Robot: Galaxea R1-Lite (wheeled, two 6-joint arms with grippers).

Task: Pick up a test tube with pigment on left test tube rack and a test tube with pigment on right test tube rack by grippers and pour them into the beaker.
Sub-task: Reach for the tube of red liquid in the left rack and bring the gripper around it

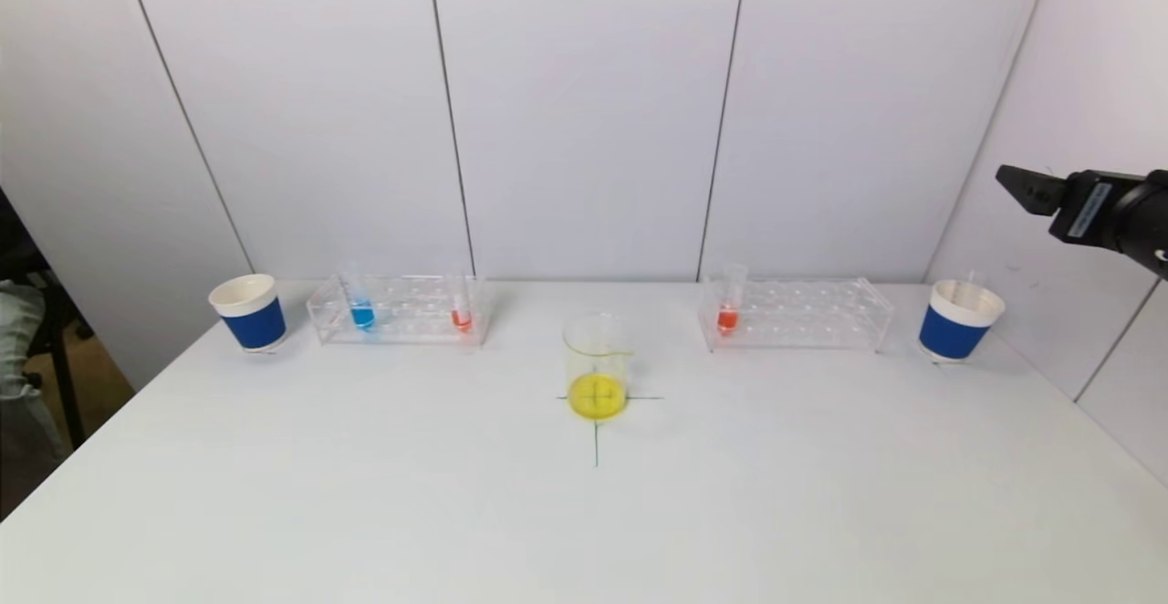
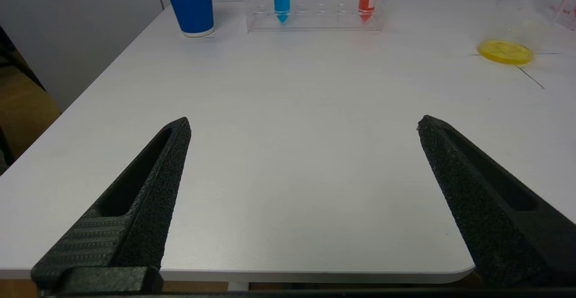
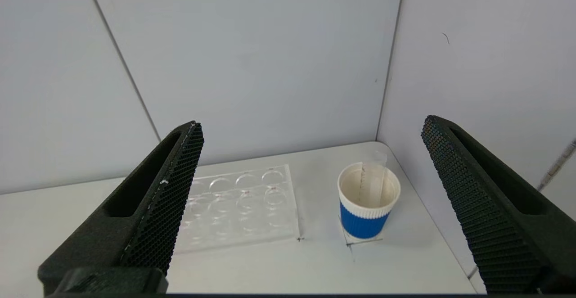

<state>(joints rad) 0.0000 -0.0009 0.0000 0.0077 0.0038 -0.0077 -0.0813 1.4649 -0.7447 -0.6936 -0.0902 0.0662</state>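
Standing upright in the right rack (image 1: 794,314), the orange tube (image 1: 728,305) occupies the end hole nearest the beaker (image 1: 598,367); its long axis is vertical, so a grasp must come in level and from the side, above the rack top. The right claw (image 1: 1022,186) hangs high at the far right, above the right blue cup (image 1: 958,319) and well apart from the tube, which lies down and toward the centre from it. In its wrist view the right claw (image 3: 310,131) is spread wide and holds nothing.

The left rack (image 1: 400,310) carries a blue tube (image 1: 361,305) toward its outer end and an orange-red tube (image 1: 462,307) at its inner end, both upright. The left claw (image 2: 303,124) is out of the head view; its wrist camera shows it low at the near counter (image 1: 365,494) edge, spread wide, empty, both tubes far ahead of it.

Materials: racks clear acrylic, rows of round holes; tubes clear, conical-tipped, likely slippery. Beaker clear, spouted, yellow liquid at the bottom, sitting on a drawn cross. A second paper cup (image 1: 248,312) stands outside the left rack. Counter matte white.

Judgement: neither pick begun; each arm serves its own side.
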